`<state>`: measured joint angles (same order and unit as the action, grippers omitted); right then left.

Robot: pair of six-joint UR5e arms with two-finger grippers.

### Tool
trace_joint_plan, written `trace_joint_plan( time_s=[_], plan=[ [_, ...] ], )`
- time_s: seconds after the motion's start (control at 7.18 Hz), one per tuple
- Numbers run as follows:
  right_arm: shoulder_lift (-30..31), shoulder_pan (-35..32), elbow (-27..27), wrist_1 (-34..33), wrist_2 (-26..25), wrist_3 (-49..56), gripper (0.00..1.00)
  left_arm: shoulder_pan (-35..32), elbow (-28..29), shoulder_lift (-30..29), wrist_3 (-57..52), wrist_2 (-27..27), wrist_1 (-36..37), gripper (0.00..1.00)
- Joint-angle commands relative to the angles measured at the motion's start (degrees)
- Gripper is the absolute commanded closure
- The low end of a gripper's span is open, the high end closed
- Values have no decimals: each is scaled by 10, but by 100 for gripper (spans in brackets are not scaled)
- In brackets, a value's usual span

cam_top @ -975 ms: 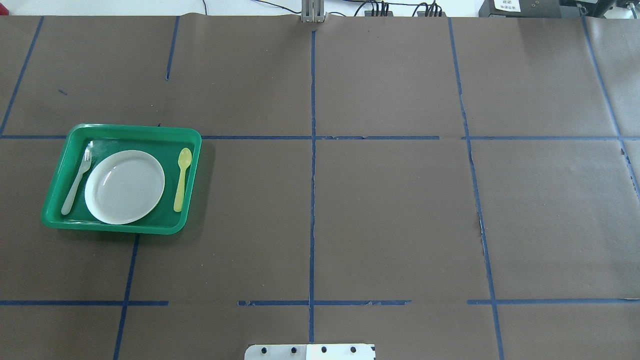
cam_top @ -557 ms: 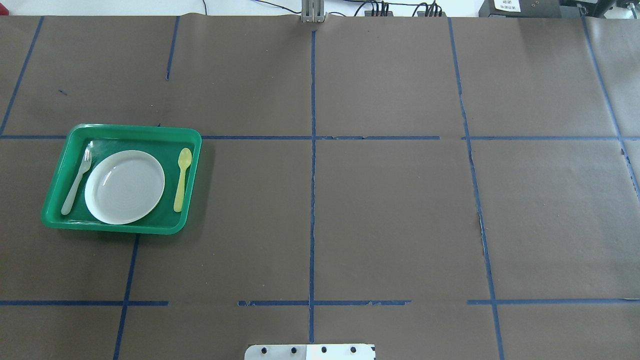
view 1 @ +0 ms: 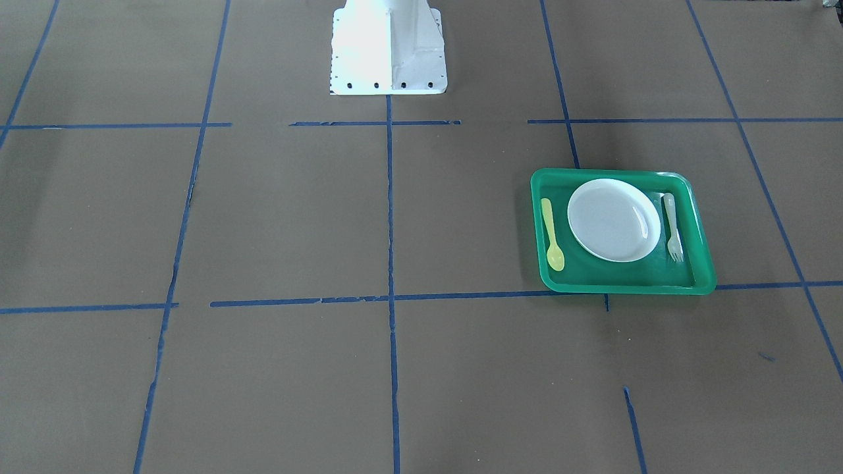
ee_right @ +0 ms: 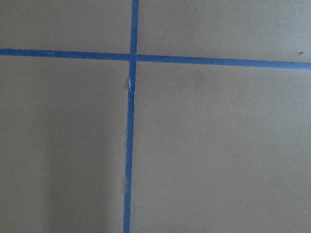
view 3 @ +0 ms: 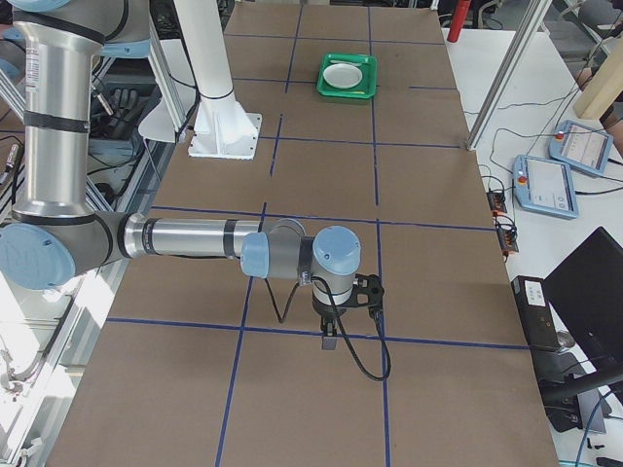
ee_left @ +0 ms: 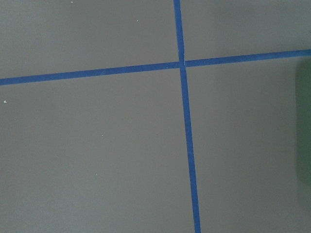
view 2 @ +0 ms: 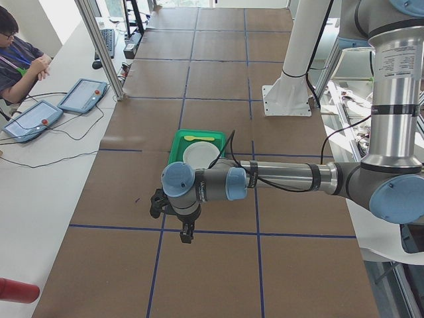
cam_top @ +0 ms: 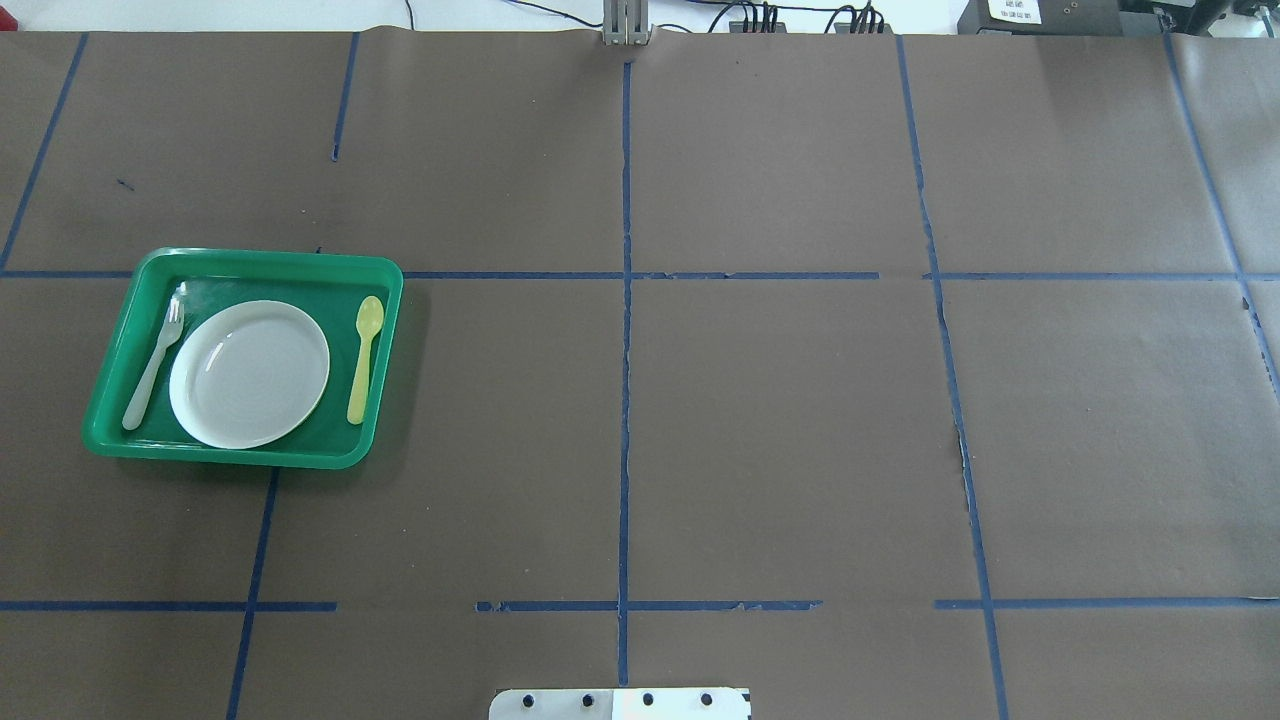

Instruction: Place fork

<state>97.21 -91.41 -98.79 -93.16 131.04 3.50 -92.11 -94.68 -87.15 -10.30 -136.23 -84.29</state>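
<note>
the left gripper [view 2: 187, 236] hangs fingers-down over the brown paper near the table's left end, at the tip of a forearm stretched level from the robot's side. only the side camera catches it, and whether its fingers are parted or closed cannot be told. the right gripper [view 3: 331, 339] hangs the same way near the table's right end, just above a line of blue tape [view 3: 195, 325], and the set of its fingers is likewise impossible to judge. each wrist camera looks straight down on bare paper and a crossing of tape.

both grippers are well apart from the green tray [cam_top: 250, 256], which sits toward the left edge of the table [cam_top: 780, 420], its far end lying across a tape line. the fork [cam_top: 152, 365] lies flat in the tray, in the strip between the tray's left wall and the white plate [cam_top: 249, 373]. its tines point toward the far edge, its handle slants toward the tray's near left corner, and it lies just beside the plate's rim. the yellow spoon [cam_top: 364, 360] lies on the plate's other side, bowl toward the far edge.

a white label [cam_top: 1015, 9] on a dark box at the table's far right corner and a label band [view 2: 397, 63] on the left arm's upright section both carry print too small to read.
</note>
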Motion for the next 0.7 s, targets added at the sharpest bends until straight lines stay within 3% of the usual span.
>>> trace_joint_plan(
  time_s=[0.0,0.56],
  plan=[
    [0,0,0,0,0,0,0,0,-2,1,0,0,0,0],
    [0,0,0,0,0,-1,0,0,-1,0,0,3,0,0]
  ],
)
